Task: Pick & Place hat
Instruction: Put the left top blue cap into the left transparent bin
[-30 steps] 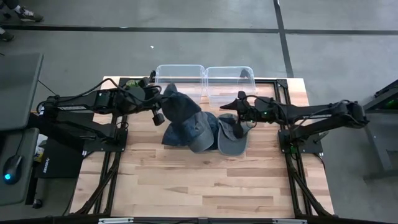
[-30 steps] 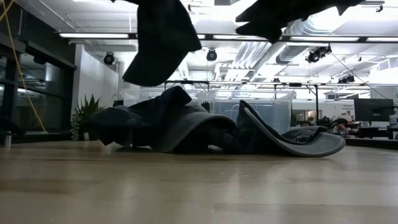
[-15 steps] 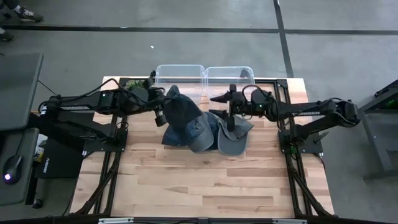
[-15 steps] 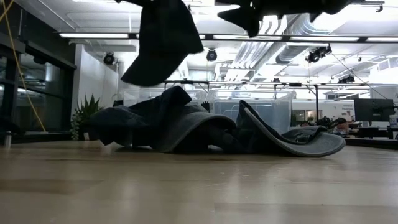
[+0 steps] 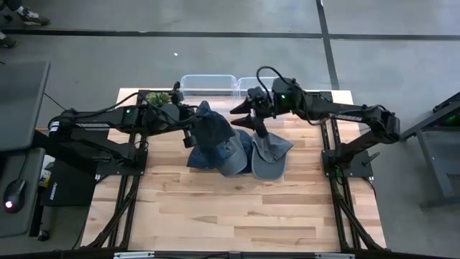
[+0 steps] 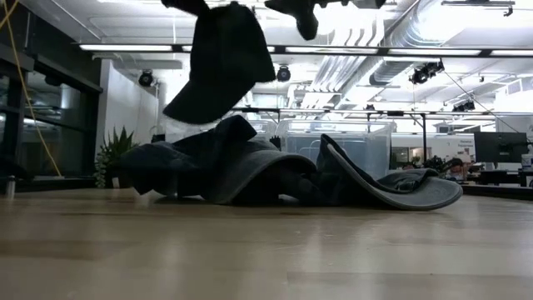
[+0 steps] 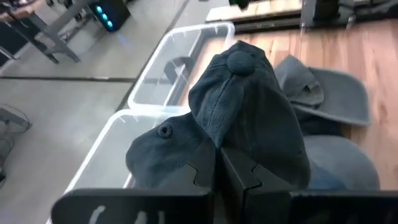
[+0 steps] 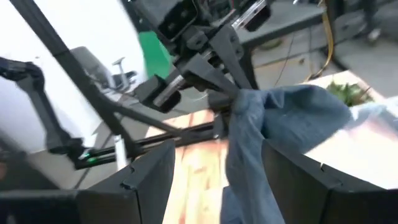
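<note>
A dark blue hat (image 5: 213, 128) hangs above the table's far middle, with my left gripper (image 5: 189, 135) shut on it. In the left wrist view its crown (image 7: 249, 99) with the top button spreads out beyond the shut fingers. Under it, a pile of blue and grey hats (image 5: 241, 152) lies on the wooden table (image 5: 215, 208). My right gripper (image 5: 248, 121) is raised and open just right of the held hat, with nothing between its fingers. In the right wrist view it faces the hat (image 8: 280, 124). My left gripper pinches the hat's cloth at the crown's lower edge (image 7: 214, 144) between its two fingers. It comes from the table's left side, slanting a little downward. The hat (image 6: 221, 62) hangs below the fingers, clear of the pile.
Two clear plastic bins (image 5: 207, 83) (image 5: 267, 85) stand side by side at the table's far edge, right behind both grippers. A grey cap with its brim up (image 6: 400, 187) lies on the pile's right side. The near half of the table is bare wood.
My right gripper has risen off the pile's right side and swung toward the far left, up beside the held hat. Its wrist has rolled and it has stayed open. My left gripper has edged slightly toward the table's middle with the hat still hanging from it.
</note>
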